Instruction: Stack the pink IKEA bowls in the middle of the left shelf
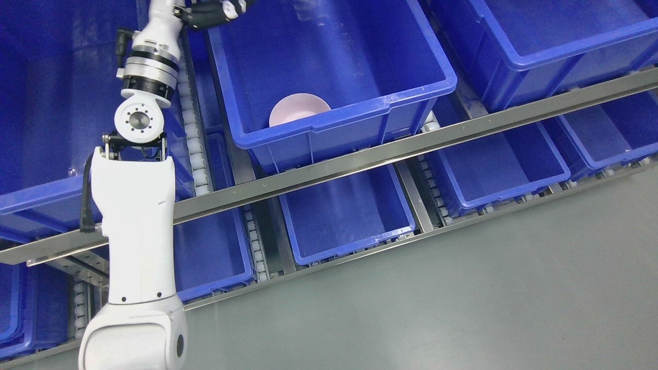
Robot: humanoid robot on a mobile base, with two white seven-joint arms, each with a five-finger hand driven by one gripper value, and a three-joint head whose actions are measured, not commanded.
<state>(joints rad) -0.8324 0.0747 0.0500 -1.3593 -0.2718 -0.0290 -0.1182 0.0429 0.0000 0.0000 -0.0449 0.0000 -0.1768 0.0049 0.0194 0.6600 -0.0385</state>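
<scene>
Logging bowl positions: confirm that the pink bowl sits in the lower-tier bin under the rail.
Not right. The head view shows the pink bowl inside the upper-tier blue bin, near its front wall, above the rail, not under it.

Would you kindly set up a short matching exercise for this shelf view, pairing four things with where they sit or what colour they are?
Things:
1. pink bowl
2. left hand
3. metal rail
4. floor

Descriptions:
A. grey, across the lower right of the picture
B. at the top edge, above the far left corner of the middle bin
C. silvery, running diagonally in front of the upper bins
D. inside the middle bin, near its front wall

Pairs: 1-D, 2-B, 3-C, 4-A
</scene>
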